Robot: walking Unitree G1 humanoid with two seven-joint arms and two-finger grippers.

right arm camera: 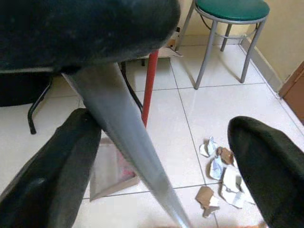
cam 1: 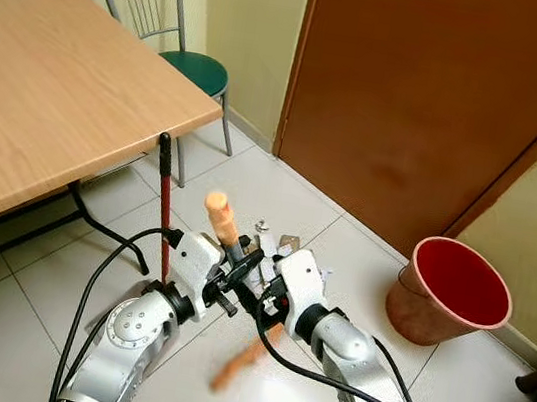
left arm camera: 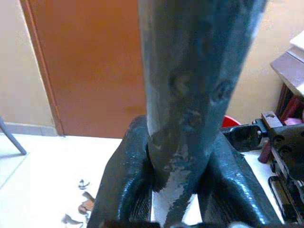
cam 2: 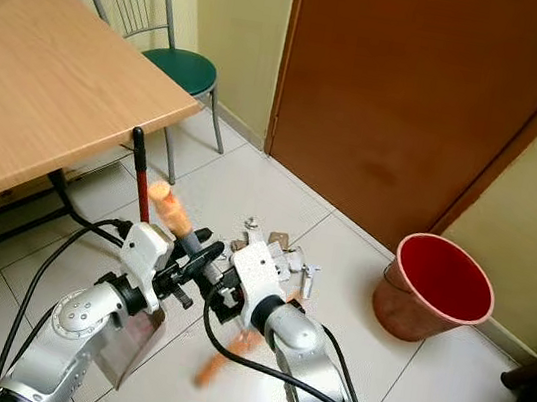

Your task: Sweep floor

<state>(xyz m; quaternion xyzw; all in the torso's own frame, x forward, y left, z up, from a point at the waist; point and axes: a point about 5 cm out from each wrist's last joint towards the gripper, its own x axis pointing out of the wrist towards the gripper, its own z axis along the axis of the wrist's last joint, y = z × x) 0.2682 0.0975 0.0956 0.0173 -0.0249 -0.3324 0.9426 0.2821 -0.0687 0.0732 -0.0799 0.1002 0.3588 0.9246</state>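
A brown door [cam 1: 435, 105] fills the upper right of the frame, with yellow walls on either side. A light wooden surface [cam 1: 53, 88] takes up the upper left, standing on black legs over the white tiled floor [cam 1: 44, 279]. Behind it, top centre, is a chair [cam 1: 195, 69] with a green seat and metal legs. A red bucket [cam 1: 452, 289] sits on the floor at the right, near the wall and the door's corner.

Both silver arms reach in from the bottom centre, with black cables looping around them. The left gripper [left arm camera: 180, 175] is closed tight around a dark handle [left arm camera: 199, 76]; its fingers [left arm camera: 123, 185] press against both sides of it in the left wrist view. In the head views an orange-tipped broom stick [cam 1: 221, 216] rises between the two grippers and shows again, blurred, below them. The right gripper [right arm camera: 175, 156] has its fingers [right arm camera: 266, 171] spread well apart, with a grey shaft [right arm camera: 128, 147] passing between them, against one finger and clear of the other.

A red-handled dustpan [right arm camera: 114, 168] stands on the floor just left of the arms, its handle [cam 1: 162, 205] upright near the surface's edge. A small heap of paper scraps [right arm camera: 218, 175] lies on the tiles just ahead of the grippers, between the dustpan and the bucket.
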